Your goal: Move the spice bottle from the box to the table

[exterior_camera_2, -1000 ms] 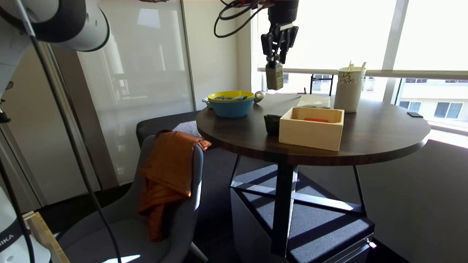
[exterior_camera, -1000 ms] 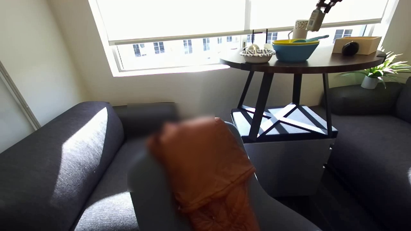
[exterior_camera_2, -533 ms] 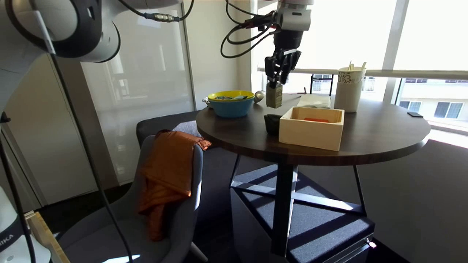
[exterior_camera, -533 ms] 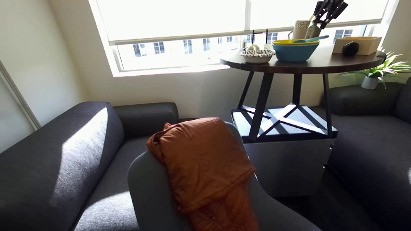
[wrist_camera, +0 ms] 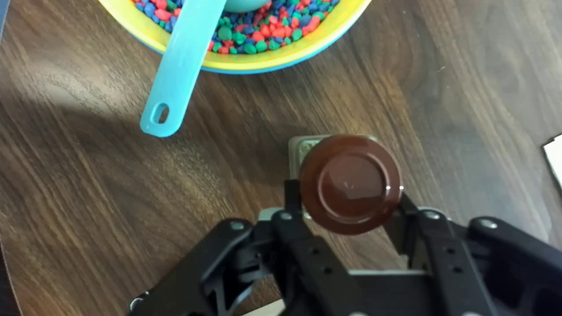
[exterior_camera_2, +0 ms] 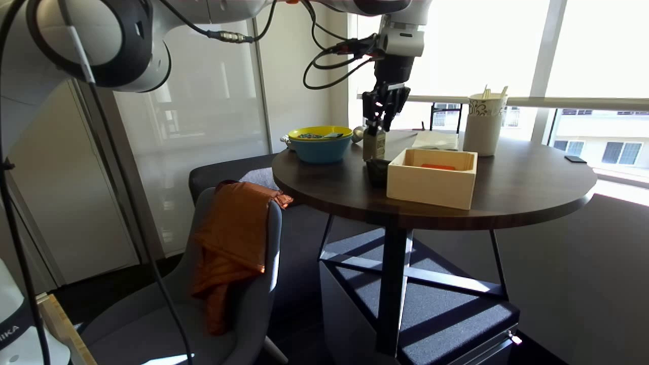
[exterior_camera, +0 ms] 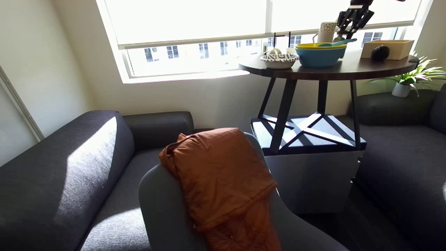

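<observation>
The spice bottle has a brown round cap (wrist_camera: 351, 184) in the wrist view and a pale labelled body (exterior_camera_2: 374, 147) in an exterior view. My gripper (wrist_camera: 349, 199) is shut around its cap; the gripper also shows in both exterior views (exterior_camera: 345, 32) (exterior_camera_2: 379, 124). The bottle hangs upright at or just above the dark round table (exterior_camera_2: 527, 177), between the bowl and the box; I cannot tell whether its base touches. In an exterior view the bowl hides most of it. The pale wooden box (exterior_camera_2: 431, 187) (exterior_camera: 397, 50) holds something red.
A blue bowl (exterior_camera_2: 320, 151) with a yellow one inside, a turquoise scoop (wrist_camera: 175, 79) and coloured pebbles stands beside the bottle. A black object (exterior_camera_2: 377, 172) sits against the box. A tall white cup (exterior_camera_2: 484, 126) and a patterned bowl (exterior_camera: 279, 62) are on the table.
My gripper has come down with the bottle, from well above the table to nearer it. The bottle has passed behind the bowl in an exterior view. The box has not moved.
</observation>
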{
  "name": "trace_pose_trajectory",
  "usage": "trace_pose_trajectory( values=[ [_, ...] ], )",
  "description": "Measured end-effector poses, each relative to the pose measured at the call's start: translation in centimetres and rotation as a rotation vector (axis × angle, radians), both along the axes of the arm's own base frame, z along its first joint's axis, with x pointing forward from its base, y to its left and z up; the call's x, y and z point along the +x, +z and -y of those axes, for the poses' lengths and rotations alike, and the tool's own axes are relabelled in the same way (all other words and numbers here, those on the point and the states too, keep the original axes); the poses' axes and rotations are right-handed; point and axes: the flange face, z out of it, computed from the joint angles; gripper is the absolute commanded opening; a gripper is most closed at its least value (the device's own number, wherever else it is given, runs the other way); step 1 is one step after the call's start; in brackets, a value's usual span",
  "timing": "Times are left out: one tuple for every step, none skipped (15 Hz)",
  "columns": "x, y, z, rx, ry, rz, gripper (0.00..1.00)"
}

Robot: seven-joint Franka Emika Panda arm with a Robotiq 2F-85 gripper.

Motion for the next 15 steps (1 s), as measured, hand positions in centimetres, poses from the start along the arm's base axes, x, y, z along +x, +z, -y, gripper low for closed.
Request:
trace_pose_trajectory(
  values=[
    [0.0,-0.2,-0.1,0.002,0.002,-0.008,0.73],
    [0.0,-0.4,-0.1,0.004,0.004,-0.014,0.75],
    [0.0,-0.5,-0.1,0.006,0.005,-0.017,0.80],
    [-0.1,-0.5,-0.2,0.009,0.006,-0.021,0.86],
    [-0.1,-0.5,-0.2,0.010,0.007,-0.023,0.95],
    [-0.1,-0.3,-0.2,0.008,0.008,-0.020,0.99],
    [-0.2,0.3,-0.2,0.000,0.012,-0.011,1.00],
    [-0.4,1.4,-0.2,-0.018,0.020,0.002,1.00],
    [-0.7,2.8,-0.2,-0.054,0.033,0.012,1.00],
    [-1.1,4.5,-0.4,-0.103,0.045,0.015,1.00],
    [-1.6,6.4,-0.7,-0.156,0.050,0.012,1.00],
    [-2.1,8.3,-1.2,-0.212,0.058,0.007,1.00],
    [-2.5,10.1,-2.0,-0.262,0.085,0.004,1.00],
    [-2.8,11.6,-2.9,-0.304,0.119,0.001,1.00],
    [-3.1,12.9,-3.8,-0.342,0.159,-0.002,1.00]
  ],
)
